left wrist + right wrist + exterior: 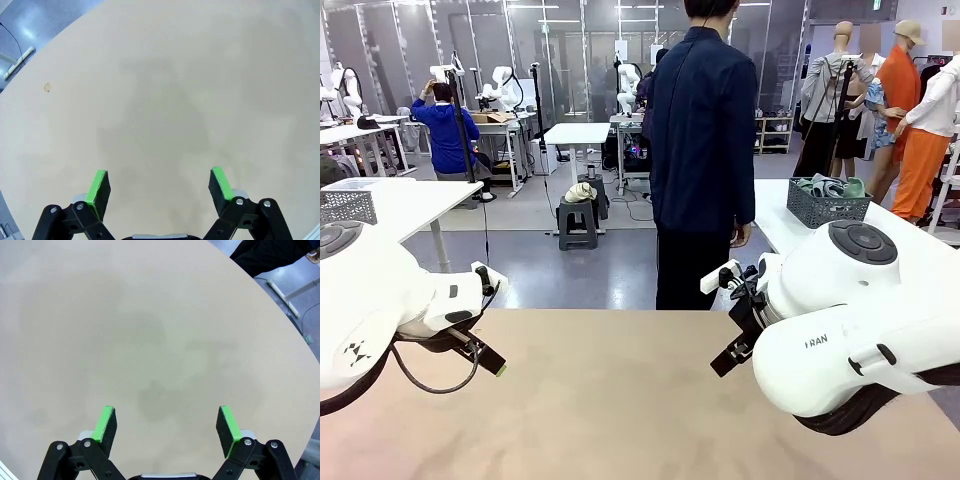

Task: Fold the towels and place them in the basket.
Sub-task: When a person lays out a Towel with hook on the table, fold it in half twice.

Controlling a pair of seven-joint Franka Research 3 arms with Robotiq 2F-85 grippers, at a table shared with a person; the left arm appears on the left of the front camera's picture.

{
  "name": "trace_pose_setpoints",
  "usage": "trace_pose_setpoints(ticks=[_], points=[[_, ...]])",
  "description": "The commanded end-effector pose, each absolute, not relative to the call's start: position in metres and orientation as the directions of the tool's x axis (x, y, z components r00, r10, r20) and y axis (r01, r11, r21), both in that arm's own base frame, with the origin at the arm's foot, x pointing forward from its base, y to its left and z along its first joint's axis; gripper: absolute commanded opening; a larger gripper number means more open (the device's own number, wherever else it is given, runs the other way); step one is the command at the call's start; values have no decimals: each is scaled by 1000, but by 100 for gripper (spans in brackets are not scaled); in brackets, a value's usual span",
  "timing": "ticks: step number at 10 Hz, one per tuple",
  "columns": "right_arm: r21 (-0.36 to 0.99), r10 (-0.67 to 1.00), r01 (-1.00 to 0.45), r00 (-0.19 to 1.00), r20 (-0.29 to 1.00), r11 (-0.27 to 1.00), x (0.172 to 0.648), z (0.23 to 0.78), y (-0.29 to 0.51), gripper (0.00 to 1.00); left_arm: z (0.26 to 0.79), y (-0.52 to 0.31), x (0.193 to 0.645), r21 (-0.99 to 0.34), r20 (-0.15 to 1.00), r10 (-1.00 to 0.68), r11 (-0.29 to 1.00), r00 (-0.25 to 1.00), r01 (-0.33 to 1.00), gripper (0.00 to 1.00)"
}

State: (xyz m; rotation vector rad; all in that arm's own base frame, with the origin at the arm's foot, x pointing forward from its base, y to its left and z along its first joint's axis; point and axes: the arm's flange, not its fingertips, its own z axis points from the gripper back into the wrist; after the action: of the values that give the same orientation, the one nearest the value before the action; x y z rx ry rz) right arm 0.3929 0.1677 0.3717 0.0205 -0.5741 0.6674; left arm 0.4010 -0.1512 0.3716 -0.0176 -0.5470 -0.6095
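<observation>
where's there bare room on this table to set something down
Widest free patch: the middle of the table, bordered by the left hand, the right hand and the far edge where the person stands. The tabletop under each open hand is bare too. Tight only at the near corners, under the left arm and right arm.

1. The counter [620,400] lies open through its middle, from near edge to far edge; a pincer could pass there.
2. The left arm [370,300] bulks over the left edge; the right arm [850,330] over the right edge and near right corner.
3. A person [705,150] stands close behind the middle of the far edge.
4. Below the left pincer [160,185] and right pincer [163,425], both spread wide, flat tan surface.
</observation>
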Motion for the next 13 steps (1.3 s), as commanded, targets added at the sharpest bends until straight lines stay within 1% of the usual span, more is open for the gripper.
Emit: trace_pose_setpoints(ticks=[1, 3, 5, 6, 8, 10, 12, 13], points=[[-159, 577, -587, 644, 502, 794, 393, 379, 162, 100, 378, -141, 403, 125, 500, -522, 833, 692, 539, 100], [-139, 574, -601, 631, 522, 787, 393, 409, 134, 100, 408, -103, 412, 69, 546, -483, 840, 684, 538, 100], [-118, 569, -622, 602, 561, 774, 385, 452, 96, 100, 446, -60, 415, 43, 588, -471, 830, 658, 556, 100], [-129, 580, -633, 583, 570, 763, 375, 481, 76, 100, 474, -39, 410, 63, 607, -482, 821, 632, 567, 100], [-163, 594, -648, 530, 606, 744, 349, 555, 40, 100, 550, 4, 392, 100, 658, -504, 795, 559, 598, 100], [-216, 621, -647, 501, 602, 731, 325, 614, 26, 100, 617, 32, 367, 144, 688, -523, 777, 502, 613, 100], [-234, 631, -652, 479, 611, 721, 298, 660, 24, 100, 670, 58, 336, 161, 709, -540, 750, 453, 642, 100], [-237, 630, -648, 482, 608, 724, 285, 679, 25, 100, 686, 66, 324, 177, 712, -548, 745, 439, 643, 100]])
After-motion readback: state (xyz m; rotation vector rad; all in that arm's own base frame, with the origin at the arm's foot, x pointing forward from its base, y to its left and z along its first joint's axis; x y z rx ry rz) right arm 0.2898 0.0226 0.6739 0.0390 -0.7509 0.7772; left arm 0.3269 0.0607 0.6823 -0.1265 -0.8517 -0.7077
